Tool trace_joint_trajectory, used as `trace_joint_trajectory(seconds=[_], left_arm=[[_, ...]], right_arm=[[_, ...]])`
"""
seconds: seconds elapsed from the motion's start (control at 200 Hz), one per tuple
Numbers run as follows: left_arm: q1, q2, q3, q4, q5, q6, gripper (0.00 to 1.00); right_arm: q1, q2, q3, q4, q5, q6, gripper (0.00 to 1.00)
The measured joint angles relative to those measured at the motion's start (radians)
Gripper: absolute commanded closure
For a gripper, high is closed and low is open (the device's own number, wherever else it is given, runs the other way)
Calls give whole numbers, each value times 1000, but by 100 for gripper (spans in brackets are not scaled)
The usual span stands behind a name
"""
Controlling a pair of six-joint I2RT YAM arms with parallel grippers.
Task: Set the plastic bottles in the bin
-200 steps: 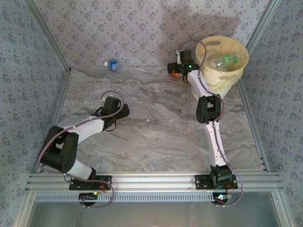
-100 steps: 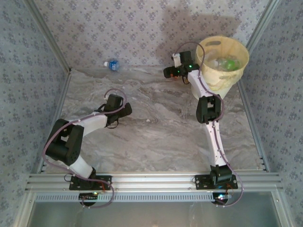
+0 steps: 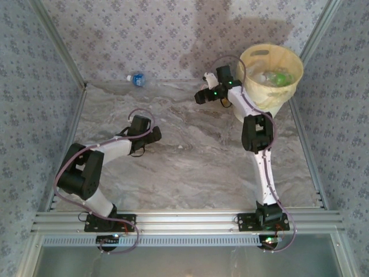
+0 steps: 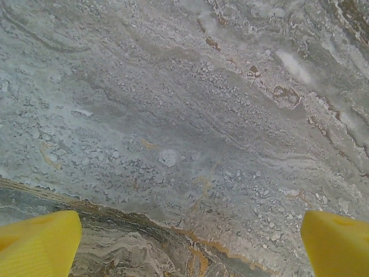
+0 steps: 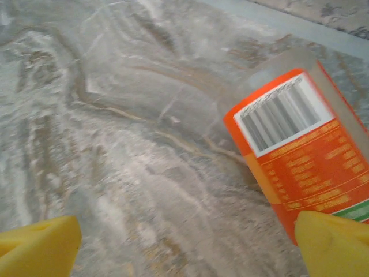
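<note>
The surface (image 3: 190,167) is grey and swirly like marble, with flowery walls (image 3: 144,34) all round it. The big cream bin (image 3: 274,99) sits in the far right corner, and I can see some bottles (image 3: 277,75) lying inside it, one with a green label. My right end effector (image 5: 185,243) hangs low over the surface just beside the bin, with its yellow fingers (image 5: 37,245) spread wide and nothing in them. An orange bottle (image 5: 300,144) lies on its side right by one finger, not in the gap between the two. I cannot tell if that finger touches it. My left end effector (image 3: 153,135) is wide open too, holds nothing, and looks down at bare surface near the middle. A blue bottle (image 3: 136,79) lies at the far edge by the back wall, well apart from both arms. I think the orange bottle is my next pick. If I go down from here, one finger could land on top of it and squash it or make it roll away, because it is round and off to one side. I should line up the gap over it first. My arm is also close to the bin and could bump it.
</note>
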Motion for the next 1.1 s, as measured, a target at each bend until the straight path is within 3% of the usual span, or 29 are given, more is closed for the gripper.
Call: trace_joint_trajectory(seconds=[0.22,0.525,0.635,0.69,0.745,0.944,1.099], left_arm=[[0,0,0,1,3,0,2],[0,0,0,1,3,1,2],[0,3,0,1,3,3,2],[0,8,0,1,4,3,2],[0,12,0,1,4,3,2],[0,14,0,1,21,2,2],[0,10,0,2,26,2,2]], right_arm=[[8,-34,-19,69,101,-16,1],[40,89,97,-143,203,-240,5],[67,119,117,-229,219,-282,11],[76,127,122,-262,221,-304,26],[83,128,129,-276,222,-314,34],[90,119,118,-285,255,-311,45],[92,17,-47,-244,255,-288,51]])
